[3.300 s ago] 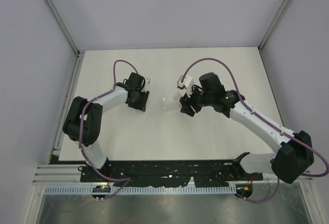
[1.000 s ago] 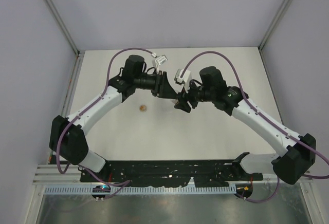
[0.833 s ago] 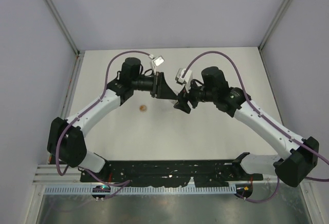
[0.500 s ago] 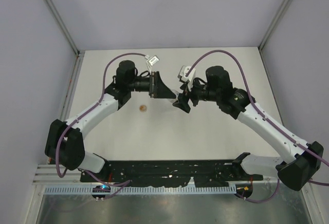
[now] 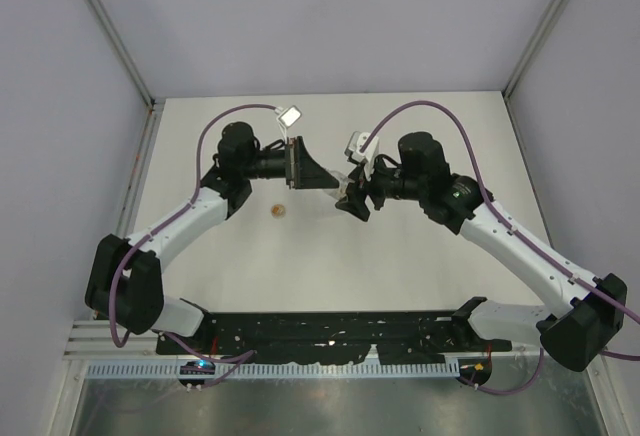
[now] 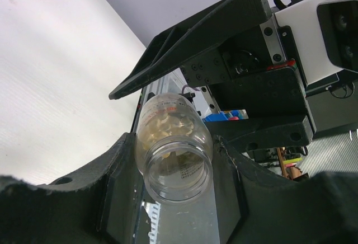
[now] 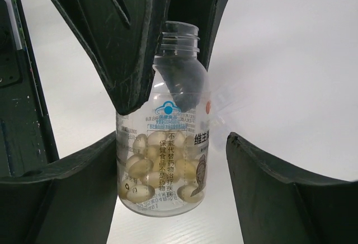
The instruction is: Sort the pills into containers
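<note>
My left gripper [image 6: 173, 146] is narrow and clamped on the clear bottle [image 7: 162, 160] at its shoulder and neck. The open mouth points back toward my left wrist. The pale pills [image 7: 142, 171] are gathered toward the base end. The bottle's long axis runs left–right over the table [image 5: 420, 256], straight from one gripper to the other, near the middle.

My right gripper [image 7: 170, 137] is wide, with a finger on either side of the bottle's base. There is a plain gap on one side; the other is close, and I can't tell if it touches. I judge there is no grip there — only the left holds.

The next move should run along that axis: the right either closes on the base or slides off rightward.

A small orange thing [image 5: 279, 210] lies on the table, nearer my left arm and well apart from the bottle. It is too small to tell whether it is a pill or a container.
</note>
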`<act>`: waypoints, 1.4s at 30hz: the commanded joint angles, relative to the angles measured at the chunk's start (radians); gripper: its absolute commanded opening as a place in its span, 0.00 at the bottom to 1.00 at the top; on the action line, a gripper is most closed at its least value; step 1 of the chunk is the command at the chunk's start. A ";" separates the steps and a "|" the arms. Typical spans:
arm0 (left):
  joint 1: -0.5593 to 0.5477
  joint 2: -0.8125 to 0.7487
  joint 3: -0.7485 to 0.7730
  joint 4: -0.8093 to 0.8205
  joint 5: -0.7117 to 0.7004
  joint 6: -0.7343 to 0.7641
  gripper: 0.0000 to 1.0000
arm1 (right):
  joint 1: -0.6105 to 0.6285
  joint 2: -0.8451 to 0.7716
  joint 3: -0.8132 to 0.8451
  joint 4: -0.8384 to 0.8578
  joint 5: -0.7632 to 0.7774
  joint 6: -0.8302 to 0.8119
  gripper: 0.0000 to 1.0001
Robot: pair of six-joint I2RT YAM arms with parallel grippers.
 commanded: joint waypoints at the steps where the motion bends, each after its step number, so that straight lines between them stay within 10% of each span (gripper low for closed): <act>1: 0.006 -0.050 -0.005 0.085 0.023 -0.021 0.00 | 0.004 -0.033 -0.003 0.056 -0.007 0.010 0.75; 22: 0.015 -0.042 -0.024 0.093 0.013 -0.029 0.00 | 0.002 -0.059 -0.018 0.061 -0.004 0.011 0.75; 38: 0.025 -0.035 -0.028 0.070 0.010 -0.004 0.00 | 0.002 -0.055 -0.020 0.065 -0.003 0.019 0.05; 42: 0.034 -0.036 -0.018 -0.001 0.003 0.074 0.33 | -0.006 -0.070 -0.032 0.065 -0.007 0.019 0.05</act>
